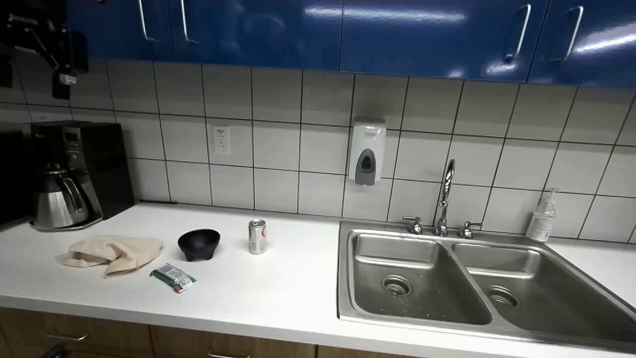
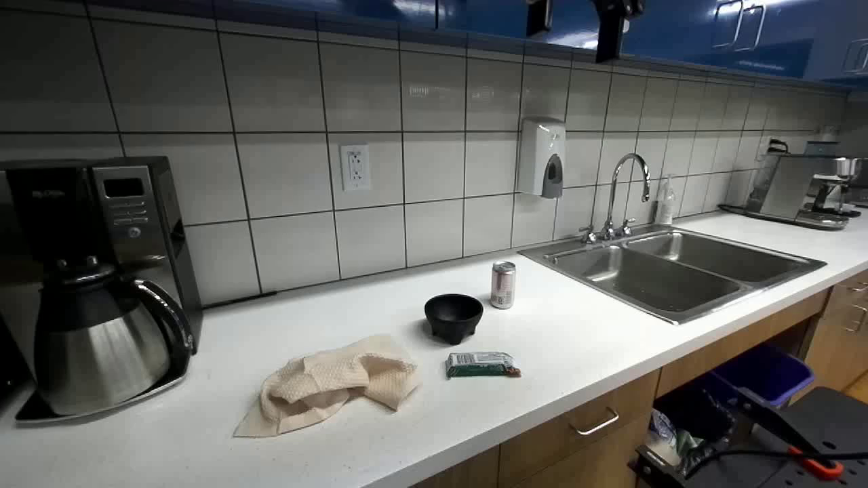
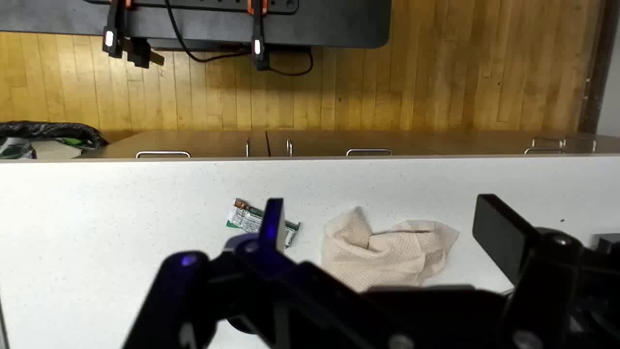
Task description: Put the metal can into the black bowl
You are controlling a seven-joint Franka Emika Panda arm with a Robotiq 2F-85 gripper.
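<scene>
A small, shallow black bowl [image 1: 198, 243] sat upright on stubby legs on a white bench [image 1: 298, 288]. The metal can [image 1: 257, 236], slim and silver with a touch of red on its side, stood upright on the bench to the right of the bowl in both exterior views, near it but apart. In front of the bowl, close by but apart, lay a flat wrapped packet [image 2: 483, 364] in green and white. To the bowl's left in both exterior views was a crumpled beige cloth [image 1: 119, 251]; farther left and well apart from the bowl, a dark coffee maker [image 1: 104, 164] held a steel carafe [image 1: 57, 204] with a black handle. Well to the bowl's right, a steel sink [image 1: 345, 278] with two basins was set into the bench, fitted with a curved chrome faucet [image 1: 445, 199]. Behind the bowl rose a wall [image 1: 276, 144] of pale tiles, carrying a white outlet [image 1: 221, 139] above the bowl's height and, higher than the bowl and farther to its right, a white soap dispenser [image 1: 366, 154]. The tool [image 3: 385, 228] hung well above the bowl's height, its two dark fingers spread wide apart; the wrist view showed part of the cloth through the gap between them.
</scene>
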